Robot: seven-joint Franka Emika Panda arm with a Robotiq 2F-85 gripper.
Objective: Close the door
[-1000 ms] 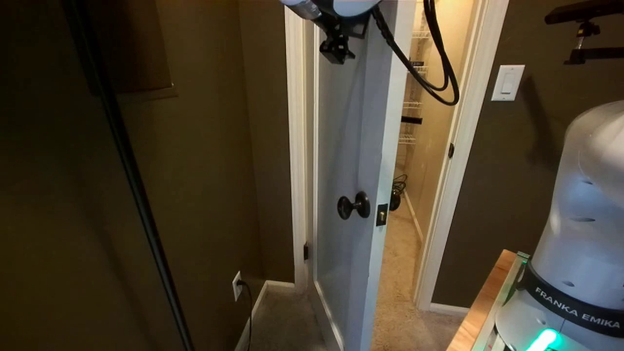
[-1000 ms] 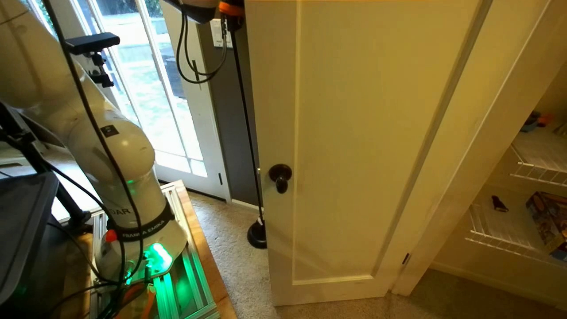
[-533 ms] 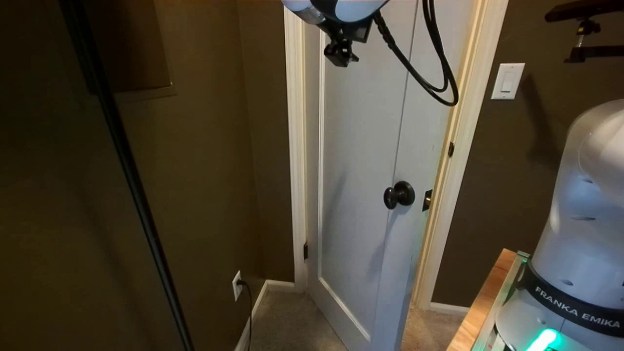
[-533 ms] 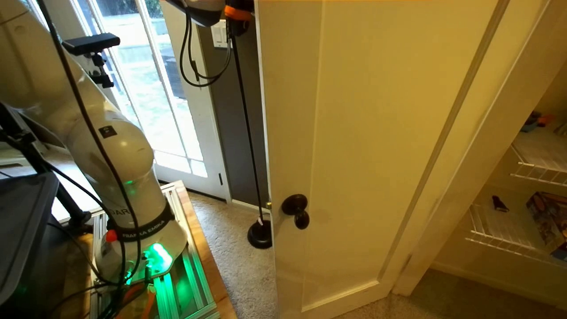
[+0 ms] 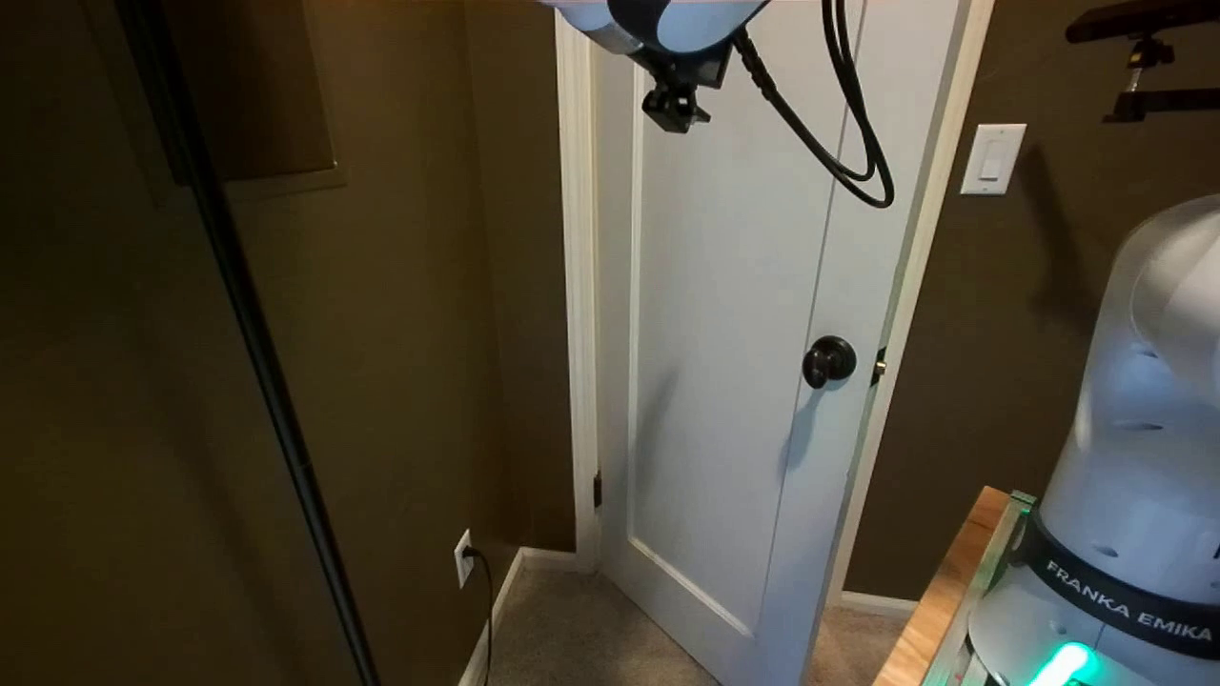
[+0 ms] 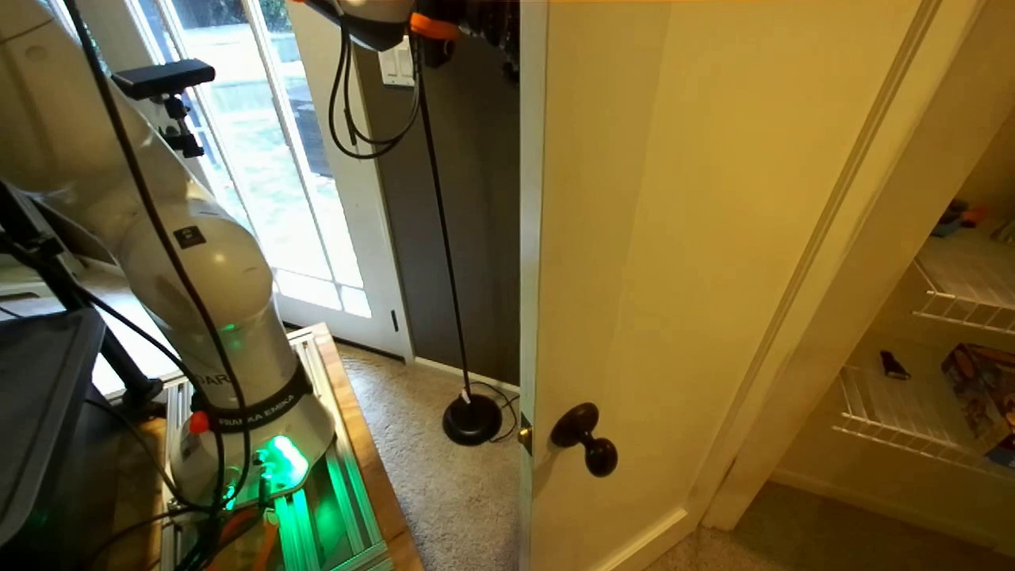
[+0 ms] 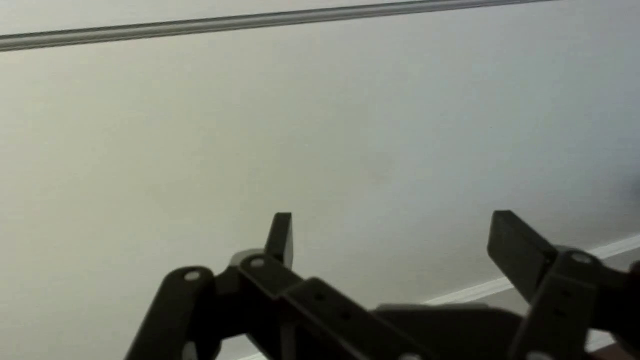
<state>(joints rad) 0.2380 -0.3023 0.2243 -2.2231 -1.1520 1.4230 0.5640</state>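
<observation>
White and ajar, the door (image 5: 729, 333) seems rigid, easy-swinging, best pushed beside its knob (image 5: 829, 362), the spread end effector (image 7: 392, 219) above it.

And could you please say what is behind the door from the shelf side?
The arm, a dark wall and a round black base show; the door hides the rest, likely including the jaws' tips.

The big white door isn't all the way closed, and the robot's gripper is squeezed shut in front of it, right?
Almost. The gripper isn't squeezed shut: the wrist view shows its fingers wide apart, with nothing held between them. The rest is right: it's in front of the big white door, which isn't all the way closed.
</observation>
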